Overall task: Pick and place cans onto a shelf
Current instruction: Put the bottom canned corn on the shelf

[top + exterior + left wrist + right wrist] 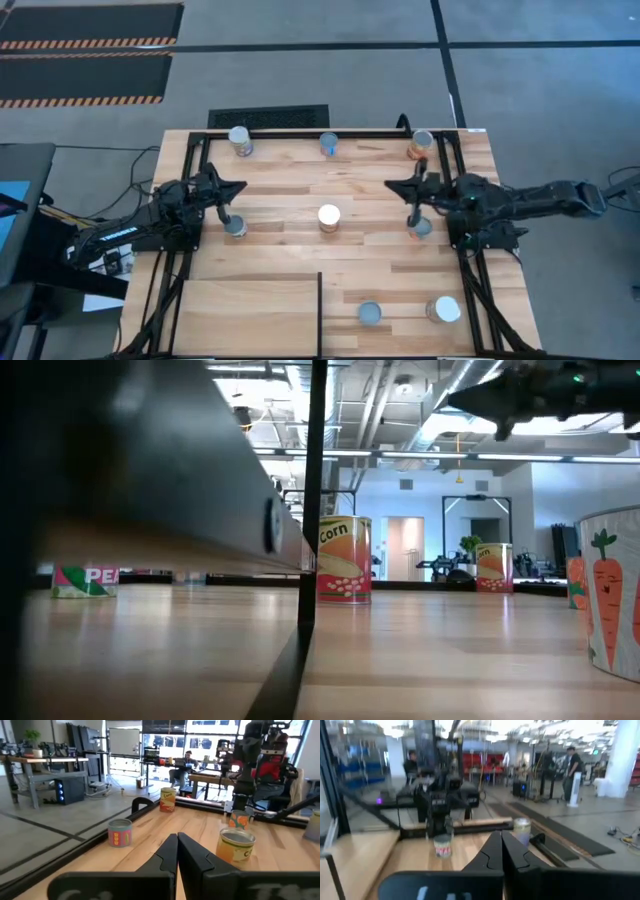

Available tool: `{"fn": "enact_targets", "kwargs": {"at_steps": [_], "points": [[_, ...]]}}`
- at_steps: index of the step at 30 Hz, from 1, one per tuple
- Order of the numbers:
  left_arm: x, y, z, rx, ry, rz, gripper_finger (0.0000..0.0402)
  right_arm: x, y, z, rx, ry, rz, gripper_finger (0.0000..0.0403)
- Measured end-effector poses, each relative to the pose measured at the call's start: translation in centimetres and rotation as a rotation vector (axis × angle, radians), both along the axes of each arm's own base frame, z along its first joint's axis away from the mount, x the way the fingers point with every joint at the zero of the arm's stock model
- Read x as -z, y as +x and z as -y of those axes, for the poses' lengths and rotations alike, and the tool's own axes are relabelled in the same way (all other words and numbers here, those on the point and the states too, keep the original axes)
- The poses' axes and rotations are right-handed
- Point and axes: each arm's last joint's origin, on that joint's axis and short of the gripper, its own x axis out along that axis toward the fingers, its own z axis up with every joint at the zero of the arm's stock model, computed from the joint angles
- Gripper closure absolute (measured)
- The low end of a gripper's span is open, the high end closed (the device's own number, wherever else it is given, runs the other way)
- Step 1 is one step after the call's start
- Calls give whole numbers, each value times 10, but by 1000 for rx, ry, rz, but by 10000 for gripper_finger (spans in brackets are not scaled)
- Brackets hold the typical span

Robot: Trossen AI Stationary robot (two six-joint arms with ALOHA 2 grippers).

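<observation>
Pale wood forms the shelf [250, 315] at the near left corner of the surface [370, 190] in the high view; eight cans [329, 216] stand scattered off it, one beside each gripper; in the low view a corn can [344, 559] stands mid-surface; left wrist view: left gripper [177, 854] fingers together, holding nothing; right wrist view: right gripper [501, 852] fingers pressed together, likewise empty.

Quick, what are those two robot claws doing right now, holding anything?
Left gripper: fingers closed, holding nothing.
Right gripper: fingers closed, holding nothing.
</observation>
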Motion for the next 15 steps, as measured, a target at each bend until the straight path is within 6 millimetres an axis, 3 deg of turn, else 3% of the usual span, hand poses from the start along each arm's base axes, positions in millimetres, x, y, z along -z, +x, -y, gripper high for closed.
{"fn": "enact_targets", "kwargs": {"at_steps": [7, 15], "points": [[-1, 1, 2, 73, 10, 12, 401, -18, 47, -13, -51, 8, -133, 400], [-3, 1, 5, 185, 1, 32, 401, -29, 102, -18, -81, 68, -469, 398]]}}
